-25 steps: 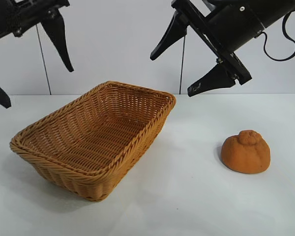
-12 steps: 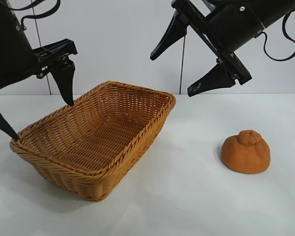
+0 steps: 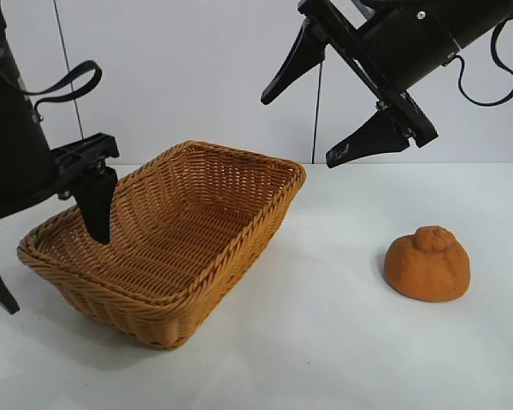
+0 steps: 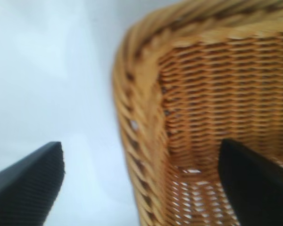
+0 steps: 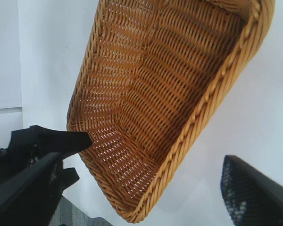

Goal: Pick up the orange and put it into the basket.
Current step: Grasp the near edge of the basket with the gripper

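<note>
The orange [image 3: 427, 263] sits on the white table at the right, apart from both grippers. The wicker basket [image 3: 239, 248] stands left of centre and shows nothing inside; it also shows in the left wrist view [image 4: 137, 117] and the right wrist view [image 5: 203, 113]. My left gripper [image 3: 56, 275] is open and low at the basket's left end, one finger inside, one outside, straddling the rim [image 4: 141, 148]. My right gripper [image 3: 297, 131] is open and empty, held high above the basket's far right corner, up and left of the orange. The orange is out of both wrist views.
The white table [image 3: 342, 342] runs out to the front and right around the orange. A pale wall stands behind. The left arm's finger [image 5: 78, 140] shows inside the basket in the right wrist view.
My left arm has come down from high at the left; its open fingers now straddle the basket's left rim. The right arm, basket and orange have not moved.
</note>
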{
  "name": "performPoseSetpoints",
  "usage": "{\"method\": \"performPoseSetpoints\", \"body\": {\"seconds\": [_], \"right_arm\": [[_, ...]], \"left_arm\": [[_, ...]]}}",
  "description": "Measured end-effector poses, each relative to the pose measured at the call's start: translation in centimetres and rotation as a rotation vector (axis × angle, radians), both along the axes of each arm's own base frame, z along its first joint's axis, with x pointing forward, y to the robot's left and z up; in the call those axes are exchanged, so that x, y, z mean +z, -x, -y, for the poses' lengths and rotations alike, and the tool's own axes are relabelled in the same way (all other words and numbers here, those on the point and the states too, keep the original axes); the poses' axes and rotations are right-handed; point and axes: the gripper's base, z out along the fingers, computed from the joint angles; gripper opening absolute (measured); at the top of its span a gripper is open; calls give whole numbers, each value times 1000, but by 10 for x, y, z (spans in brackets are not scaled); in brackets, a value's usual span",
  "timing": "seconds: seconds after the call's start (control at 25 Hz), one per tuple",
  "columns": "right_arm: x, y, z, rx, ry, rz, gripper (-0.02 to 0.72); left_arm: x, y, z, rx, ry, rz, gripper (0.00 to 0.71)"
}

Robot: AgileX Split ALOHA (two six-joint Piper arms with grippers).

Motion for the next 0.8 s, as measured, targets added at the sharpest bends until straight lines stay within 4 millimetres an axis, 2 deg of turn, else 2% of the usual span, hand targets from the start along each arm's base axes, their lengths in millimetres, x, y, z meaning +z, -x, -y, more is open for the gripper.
{"method": "performPoseSetpoints", "body": {"seconds": [0.2, 0.44, 0.56, 0.64, 0.8], "right_arm": [[0, 0, 0, 0, 1, 0, 620], [0, -1, 0, -5, 4, 7, 620], [0, -1, 0, -7, 4, 9, 620], [0, -1, 0, -7, 4, 9, 620], [0, -1, 0, -7, 4, 9, 620]], "left_arm": [[-5, -6, 2, 10, 29, 74, 630], [-33, -11, 4, 13, 7, 30, 630], [-40, -14, 6, 30, 22, 30, 629], [-40, -14, 7, 39, 33, 35, 598], [-40, -14, 7, 40, 35, 29, 448]]}}
